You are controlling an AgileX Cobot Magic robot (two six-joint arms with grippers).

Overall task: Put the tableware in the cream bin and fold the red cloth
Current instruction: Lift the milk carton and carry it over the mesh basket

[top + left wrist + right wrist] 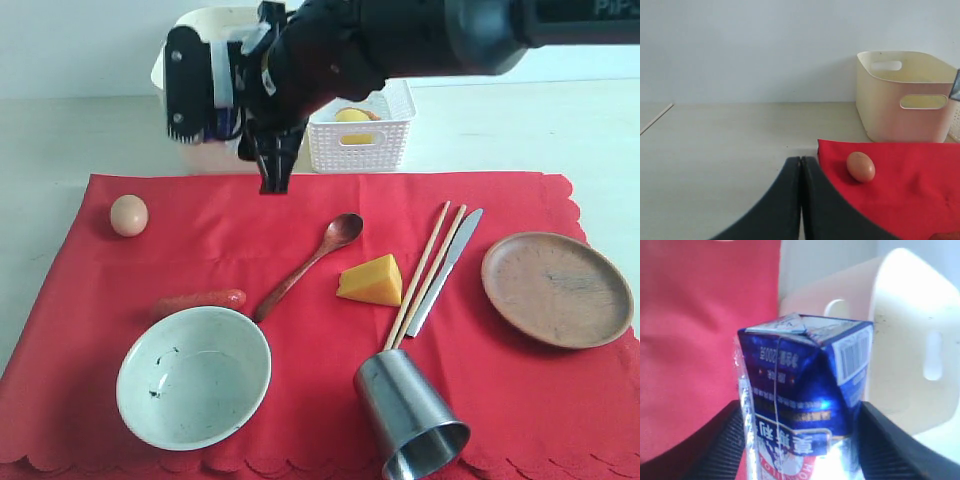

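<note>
A blue-and-white carton (805, 390) is clamped between the jaws of the right gripper (801, 430). The jaws are spread wide, to the carton's width, and are pressed against two opposite sides. The carton is held in the air. The bin (905, 340) is seen just beyond these jaws, with a white basket (365, 145) beside it, and the cloth (690, 340) is spread below them.

All the tableware is laid on the cloth, apart from the right jaws. The spoon (310, 262) is nearest to them. The bowl (193, 377) is set farther off, past a sausage (197, 302). The chopsticks (425, 275) and the knife (447, 268) are laid side by side beyond a yellow wedge (372, 280). The cup (410, 415) is tipped on its side close to the far ends of the chopsticks. The plate (556, 288) is placed farthest from the jaws.

The jaws of the left gripper (801, 167) are pressed together, and nothing is held between them. An egg (861, 166) is seen well beyond their tips and a little to one side, on a corner of the cloth. The bin is seen well beyond the egg.
</note>
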